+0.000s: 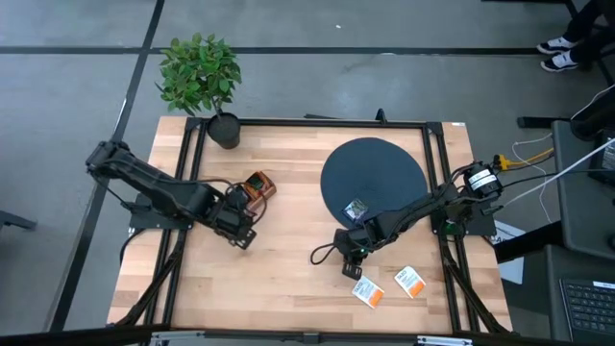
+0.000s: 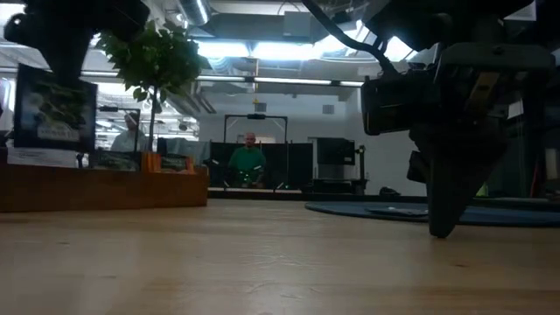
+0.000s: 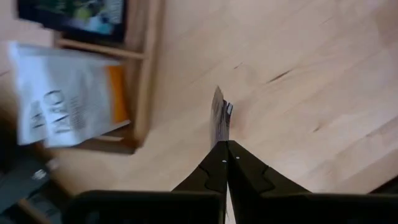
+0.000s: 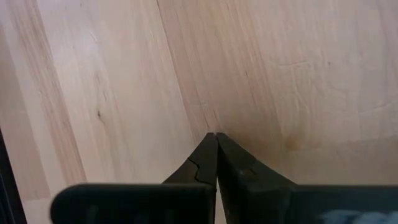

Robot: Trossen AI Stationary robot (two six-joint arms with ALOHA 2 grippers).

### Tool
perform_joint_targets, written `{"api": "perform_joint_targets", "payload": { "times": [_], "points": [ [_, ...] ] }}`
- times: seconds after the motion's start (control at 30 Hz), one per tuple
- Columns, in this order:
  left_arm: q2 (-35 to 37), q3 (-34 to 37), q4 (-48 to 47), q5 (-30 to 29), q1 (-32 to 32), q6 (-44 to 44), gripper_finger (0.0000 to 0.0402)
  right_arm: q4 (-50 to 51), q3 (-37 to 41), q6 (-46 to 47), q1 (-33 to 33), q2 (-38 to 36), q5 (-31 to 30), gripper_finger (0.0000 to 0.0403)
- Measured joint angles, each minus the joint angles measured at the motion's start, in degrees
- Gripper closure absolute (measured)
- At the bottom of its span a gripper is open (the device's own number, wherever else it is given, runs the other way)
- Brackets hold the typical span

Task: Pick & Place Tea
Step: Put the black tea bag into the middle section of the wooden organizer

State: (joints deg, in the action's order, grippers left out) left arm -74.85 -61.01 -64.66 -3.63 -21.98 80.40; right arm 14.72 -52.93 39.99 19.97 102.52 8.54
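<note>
My left tool [image 3: 225, 144] is clamped on a thin dark tea sachet [image 3: 219, 118], held edge-on above the tabletop [image 1: 288, 259] beside the wooden box [image 1: 258, 185]. A white, orange-banded sachet [image 3: 65, 93] sits in the box. My right tool [image 4: 216, 138] is closed, empty, tips at the bare wood by the dark disc [image 1: 375, 173]. One sachet [image 1: 356, 209] lies on the disc; two white ones [image 1: 368, 292] lie nearby.

Large grey letters run sideways on a white sachet [image 3: 65, 93] with an orange band, lying at the wooden box [image 3: 146, 74]; they are blurred but read TAZO. No other text is legible, except the same name on the two white sachets near my right tool.
</note>
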Motion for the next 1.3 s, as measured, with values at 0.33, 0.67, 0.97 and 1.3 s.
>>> {"api": "perform_joint_targets", "payload": {
  "times": [0.33, 0.67, 0.97, 1.3],
  "points": [
    [3.38, 0.0, -1.75, -0.98, 0.0, 1.36, 0.04, -0.13, 0.0, 0.0, 0.0, -0.04, -0.04, 0.0394],
    [3.38, 0.0, -1.75, -2.45, 4.46, -3.71, 0.04, -0.4, 0.0, 0.0, -0.02, -0.04, -0.53, 0.0394],
    [3.38, 0.0, -3.34, -1.91, 15.17, -15.95, 0.04, -0.81, -0.02, 0.28, -0.02, -0.04, -0.7, 0.0394],
    [3.38, 0.0, -4.57, -0.85, 25.8, -27.94, 0.04, -0.81, -0.02, 1.47, -0.02, -0.04, -0.87, 0.0394]
  ]
}}
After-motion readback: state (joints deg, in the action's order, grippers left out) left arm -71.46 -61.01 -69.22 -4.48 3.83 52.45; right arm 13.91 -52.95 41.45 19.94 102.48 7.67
